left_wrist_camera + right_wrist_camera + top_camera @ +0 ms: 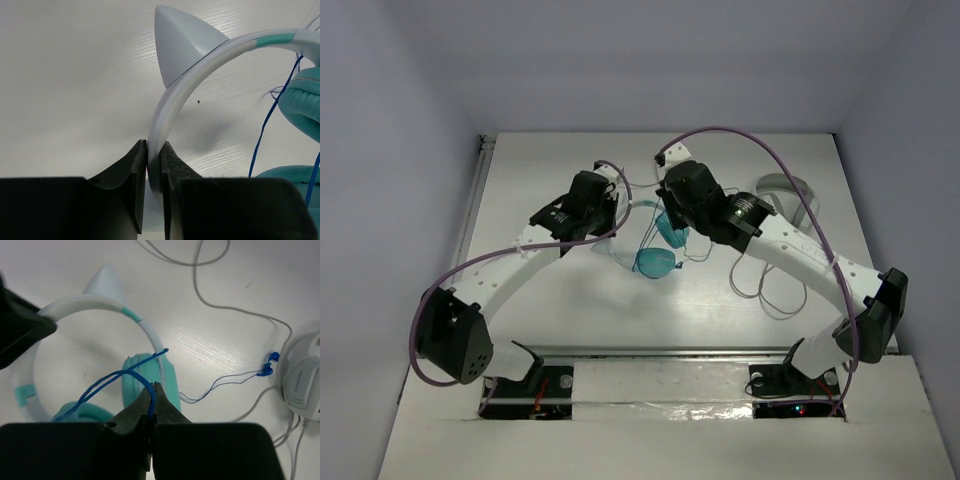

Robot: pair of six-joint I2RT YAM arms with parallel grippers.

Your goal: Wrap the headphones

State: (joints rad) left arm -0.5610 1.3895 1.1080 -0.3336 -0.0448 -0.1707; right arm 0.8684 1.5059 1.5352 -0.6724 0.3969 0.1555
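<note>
Right wrist | right pincer (151, 390) pinches cable (131, 374) | left pincer (153, 150) clamps headband (200, 60) (grey headphones (302, 380) near)

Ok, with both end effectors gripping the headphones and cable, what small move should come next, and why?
Probably swing the right end effector over the headband to lay a turn of the blue cable. It pinches a cable loop, the left end effector clamps the headband steady, and slack trails across the table to the plug.

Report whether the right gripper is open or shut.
Shut on the cable: the right gripper has its tips together, with the blue cable pinched between them.
</note>
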